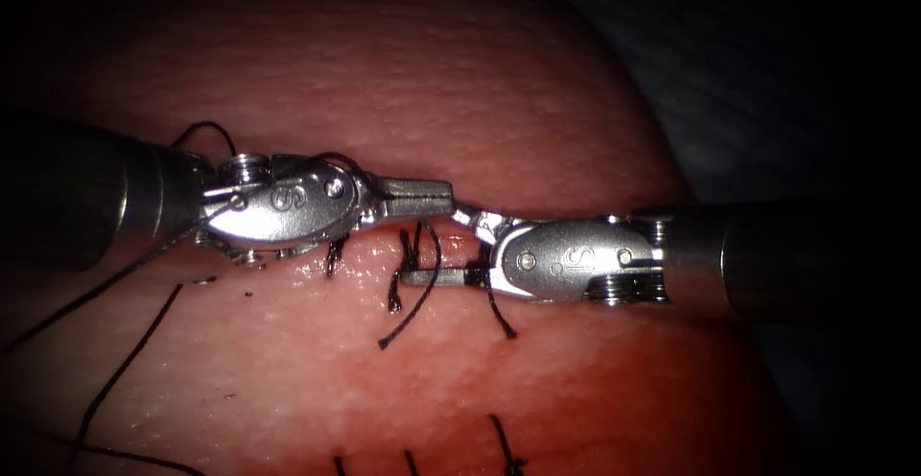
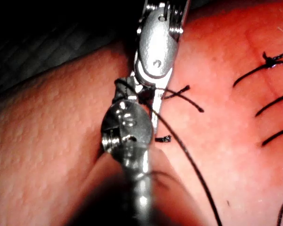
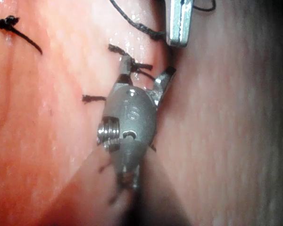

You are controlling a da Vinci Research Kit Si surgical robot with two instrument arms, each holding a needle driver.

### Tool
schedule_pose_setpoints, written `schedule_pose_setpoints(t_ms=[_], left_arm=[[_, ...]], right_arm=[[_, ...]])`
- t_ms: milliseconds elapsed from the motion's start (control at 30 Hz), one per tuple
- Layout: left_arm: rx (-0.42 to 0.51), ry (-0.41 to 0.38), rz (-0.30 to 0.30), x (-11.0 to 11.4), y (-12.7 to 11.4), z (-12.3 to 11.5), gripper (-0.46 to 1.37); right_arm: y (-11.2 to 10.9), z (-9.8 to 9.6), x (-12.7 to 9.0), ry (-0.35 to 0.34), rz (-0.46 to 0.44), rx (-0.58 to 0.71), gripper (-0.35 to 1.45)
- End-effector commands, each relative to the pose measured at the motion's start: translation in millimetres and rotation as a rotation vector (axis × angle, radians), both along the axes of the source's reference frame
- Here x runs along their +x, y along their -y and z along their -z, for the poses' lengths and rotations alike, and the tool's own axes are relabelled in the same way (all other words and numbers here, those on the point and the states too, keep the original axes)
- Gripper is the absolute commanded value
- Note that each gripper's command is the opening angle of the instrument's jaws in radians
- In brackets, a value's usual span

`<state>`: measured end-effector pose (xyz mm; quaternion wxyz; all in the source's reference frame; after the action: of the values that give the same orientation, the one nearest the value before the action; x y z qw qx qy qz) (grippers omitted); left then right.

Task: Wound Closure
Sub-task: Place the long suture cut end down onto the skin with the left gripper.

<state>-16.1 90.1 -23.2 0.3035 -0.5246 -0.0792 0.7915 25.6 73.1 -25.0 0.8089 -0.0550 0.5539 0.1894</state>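
Background was dark past the tissue; the pork surface was pale and pebbled up top, wet with red fluid lower down. The cut was seen running roughly across the endoscope view, between the two tool tips.

Left tool was brought in from the picture's left, jaws seen closed flat together, tip over the cut line. No needle was made out between them. Whether thread was pinched there could not be told. A dark thread was seen looping behind its wrist and trailing off down-left across the tissue.

Right tool was brought in from the right, jaws spread in a wide V: one jaw angled up toward the left tool's tip, nearly touching it, the other laid low just below the cut. Short cut ends of thread were seen beside the lower jaw, crossing it; a firm grip on them was not shown. In the right wrist view the same split jaws were seen with thread stubs at the tips and the left tool's jaw just beyond.

Needle was not located; its position could not be told. Tied stitches were seen further down the tissue, also in the left wrist view.
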Motion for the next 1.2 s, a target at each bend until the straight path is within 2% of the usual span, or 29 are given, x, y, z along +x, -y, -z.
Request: schedule_pose_setpoints(t_ms=[33, 267, 433, 633, 767, 900, 1067, 1100, 1167, 1200], left_arm=[[0.0, 0.004, 0.0, 0.0, -0.1, -0.1, -0.35], [-0.016, 0.02, 0.025, 0.5, -1.2, -0.7, -0.35], [-0.052, 0.03, 0.052, 1.2, -3.2, -2.1, -0.35], [-0.108, 0.059, 0.081, 2.7, -6.4, -5.4, -0.35], [-0.12, 0.055, 0.078, 3.5, -8.0, -7.9, -0.35], [-0.131, 0.055, 0.079, 4.2, -8.9, -10.0, -0.35], [-0.11, 0.056, 0.069, 5.3, -9.3, -14.0, -0.35], [-0.109, 0.058, 0.072, 5.4, -9.2, -14.8, -0.3], [-0.089, 0.063, 0.081, 5.6, -8.9, -16.3, 0.11], [-0.067, 0.068, 0.091, 5.7, -8.5, -17.6, 0.42]], right_arm=[[0.1, 0.1, -0.1, -0.001, 0.003, 0.001, 1.12], [0.1, 0.6, -0.7, -0.003, 0.014, 0.009, 1.13], [0.3, 1.5, -1.5, -0.002, 0.034, 0.024, 1.14], [0.3, 2.4, -2.7, -0.007, 0.044, 0.032, 1.13], [0.2, 2.4, -3.3, -0.006, 0.047, 0.032, 1.13], [0.3, 2.4, -3.9, 0.009, 0.051, 0.037, 1.13], [0.4, 2.5, -5.3, 0.026, 0.058, 0.041, 1.13], [0.4, 2.5, -5.5, 0.03, 0.057, 0.04, 1.13], [0.4, 2.5, -5.8, 0.032, 0.06, 0.041, 1.13], [0.4, 2.5, -5.9, 0.03, 0.058, 0.046, 1.13]])
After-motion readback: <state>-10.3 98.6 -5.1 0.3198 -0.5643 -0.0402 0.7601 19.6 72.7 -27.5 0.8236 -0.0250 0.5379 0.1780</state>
